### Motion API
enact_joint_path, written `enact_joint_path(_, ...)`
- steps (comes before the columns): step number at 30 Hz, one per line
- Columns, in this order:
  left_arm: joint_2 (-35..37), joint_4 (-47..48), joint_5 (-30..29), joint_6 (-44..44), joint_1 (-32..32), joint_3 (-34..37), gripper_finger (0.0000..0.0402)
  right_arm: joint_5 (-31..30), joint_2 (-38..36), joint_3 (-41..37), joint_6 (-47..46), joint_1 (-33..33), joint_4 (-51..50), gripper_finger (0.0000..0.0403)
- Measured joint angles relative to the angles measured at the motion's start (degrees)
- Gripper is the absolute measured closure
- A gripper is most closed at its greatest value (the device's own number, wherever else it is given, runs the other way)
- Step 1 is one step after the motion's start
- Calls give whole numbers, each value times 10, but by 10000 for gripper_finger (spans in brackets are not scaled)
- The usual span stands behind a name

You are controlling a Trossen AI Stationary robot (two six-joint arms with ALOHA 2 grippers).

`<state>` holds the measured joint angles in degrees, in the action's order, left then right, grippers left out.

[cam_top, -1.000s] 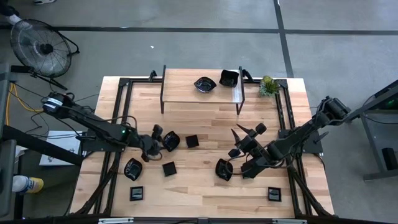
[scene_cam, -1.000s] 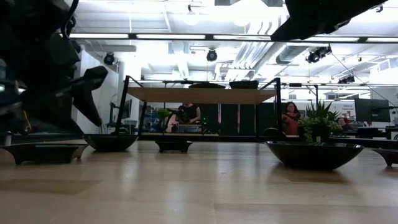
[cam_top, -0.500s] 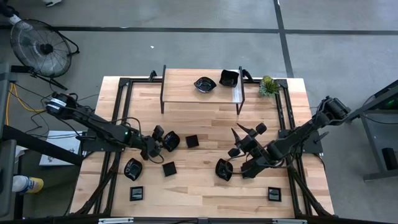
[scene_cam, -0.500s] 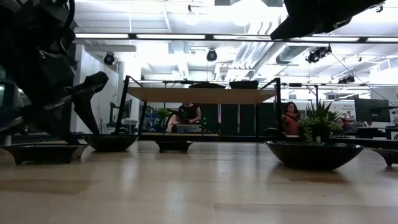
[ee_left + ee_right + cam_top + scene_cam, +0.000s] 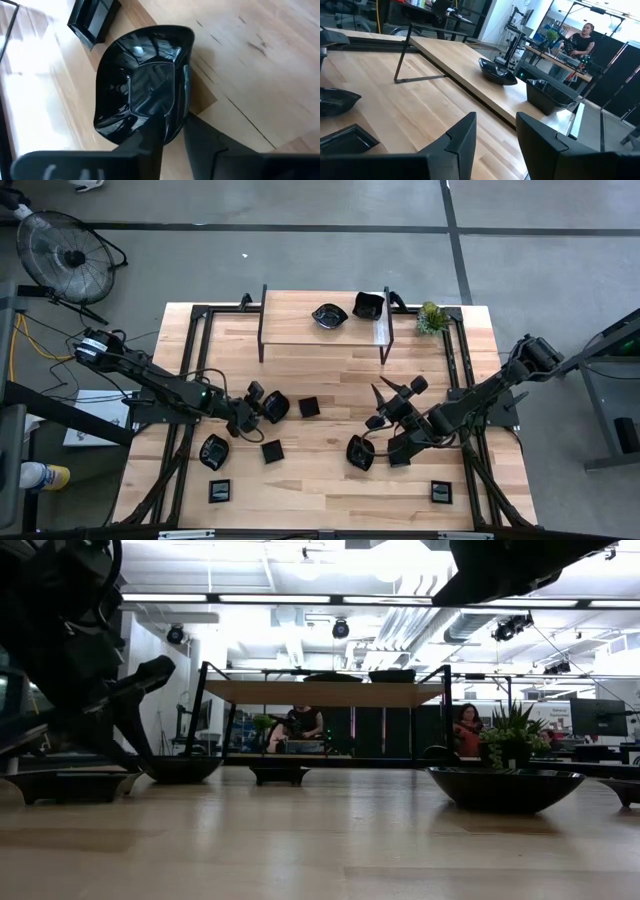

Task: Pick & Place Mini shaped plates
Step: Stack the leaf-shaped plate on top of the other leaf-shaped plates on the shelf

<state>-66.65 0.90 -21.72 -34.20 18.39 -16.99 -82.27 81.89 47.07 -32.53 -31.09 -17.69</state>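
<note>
Left gripper (image 5: 172,135) closes on the rim of a wavy-edged black plate (image 5: 275,406) left of the tabletop's (image 5: 330,375) centre. Right gripper (image 5: 385,402), fingers apart and empty, hovers right of centre. The glossy rim, if caught only at its edge, may slip or tilt when lifted.

Grey concrete floor (image 5: 300,250), fan (image 5: 62,252) at corner; ceiling strip lights (image 5: 300,598), 2 people.

Wooden table (image 5: 330,370), left gripper (image 5: 262,406) at a wavy-edged plate (image 5: 277,406), right gripper (image 5: 388,406) raised mid-table, two plates on shelf (image 5: 290,328)
</note>
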Motion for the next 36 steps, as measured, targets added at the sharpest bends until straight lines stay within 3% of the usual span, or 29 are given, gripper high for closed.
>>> enact_joint_path(11, 0, -16, 1, 1, 0, 0, 396, 21, 0, 0, 0, 0, 0, 269)
enact_joint_path(17, 0, -58, 1, 2, 0, 0, 398, 21, 0, 0, 0, 0, 0, 269)
enact_joint_path(36, 0, -341, -11, 24, 0, -8, 401, 21, 0, 0, 0, 0, 0, 269)
